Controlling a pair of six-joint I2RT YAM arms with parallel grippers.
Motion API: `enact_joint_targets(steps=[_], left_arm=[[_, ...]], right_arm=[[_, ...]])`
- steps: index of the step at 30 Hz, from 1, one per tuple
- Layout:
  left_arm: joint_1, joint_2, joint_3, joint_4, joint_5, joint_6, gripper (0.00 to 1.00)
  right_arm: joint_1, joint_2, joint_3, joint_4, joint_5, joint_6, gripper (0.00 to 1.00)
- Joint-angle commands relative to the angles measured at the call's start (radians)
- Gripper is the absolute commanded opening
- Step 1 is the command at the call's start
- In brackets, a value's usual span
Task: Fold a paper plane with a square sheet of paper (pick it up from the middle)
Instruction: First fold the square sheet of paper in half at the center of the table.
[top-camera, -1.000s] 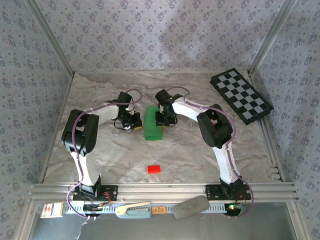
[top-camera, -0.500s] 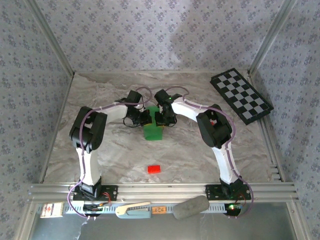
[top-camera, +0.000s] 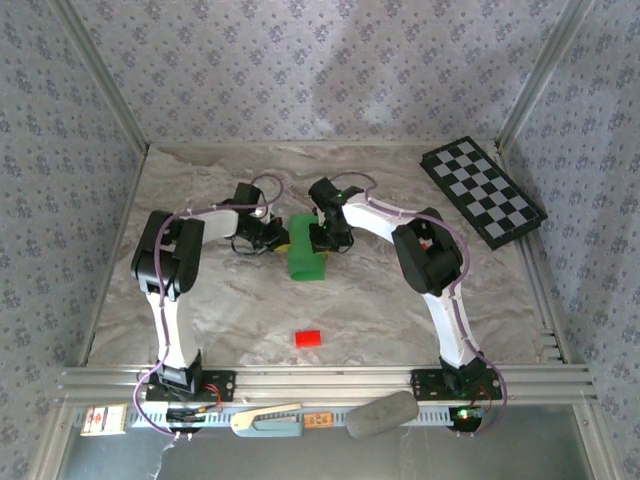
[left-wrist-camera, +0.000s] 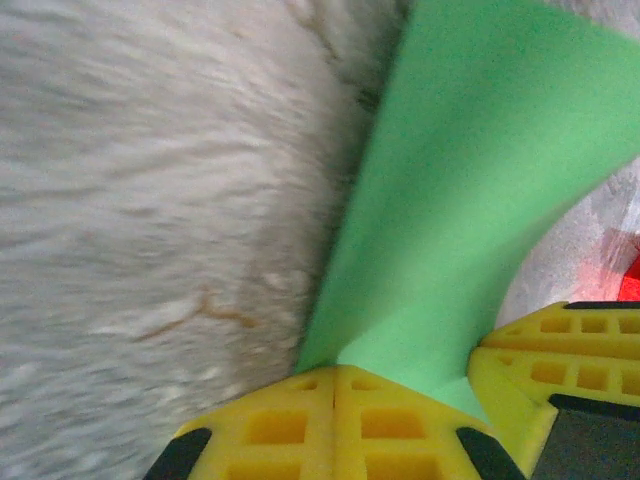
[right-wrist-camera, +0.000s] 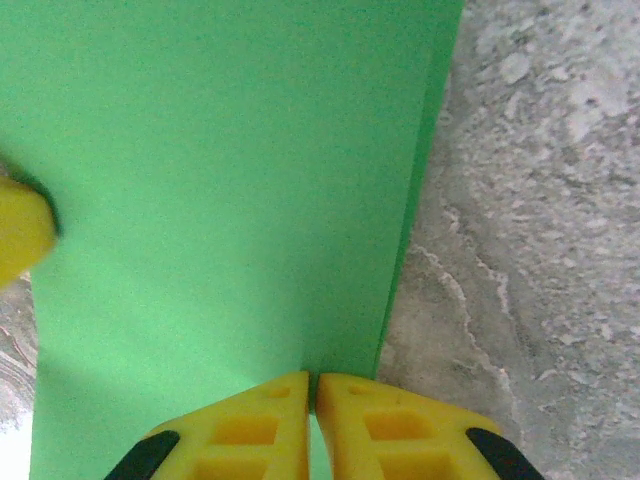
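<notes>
Midway across the surface (top-camera: 400, 300), a little nearer its far edge than its near one, the square sheet of paper (top-camera: 305, 258) lies as a narrow green strip, already doubled over and not yet a dart. Its long sides run from the far edge toward the near edge.

The left gripper (top-camera: 277, 238) is at the strip's left side and clamped onto the paper. In its wrist view the yellow fingertips (left-wrist-camera: 300, 425) are pressed together on a corner, and the sheet (left-wrist-camera: 470, 180) curves up away from them. The right gripper (top-camera: 318, 238) is pinched onto the opposite side, its fingertips (right-wrist-camera: 262, 415) together on the paper's edge (right-wrist-camera: 220, 180).

The left arm is what has changed. A second ago its gripper sat just off the paper to the left. Half a second ago it had reached in over the strip to meet the right one. Now it has drawn back leftward with the paper caught in its grip.

I judge that a layer has been handed over or taken hold of, so the next crease can be pulled while the right side anchors it.

A small red block (top-camera: 308, 338) lies well apart toward the near edge, and the checkerboard (top-camera: 483, 190) sits at the far right corner.
</notes>
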Motion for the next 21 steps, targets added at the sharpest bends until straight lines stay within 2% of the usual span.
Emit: enact_joint_targets(steps=[1,6,12,21], left_arm=[[0.050,-0.047,0.019,-0.097,-0.113,0.041,0.04],[0.003,-0.109,0.071,-0.127,-0.056,0.026,0.05],[-0.062,-0.062,0.113,-0.116,-0.018,0.016,0.05],[-0.046,0.055,0.155,-0.090,-0.009,0.008,0.05]], right_arm=[[-0.024,0.162,-0.072,-0.173,0.175,-0.048,0.15],[-0.024,0.173,-0.036,-0.197,0.169,-0.066,0.15],[-0.024,0.183,-0.023,-0.204,0.164,-0.077,0.15],[-0.027,0.191,-0.021,-0.210,0.151,-0.089,0.15]])
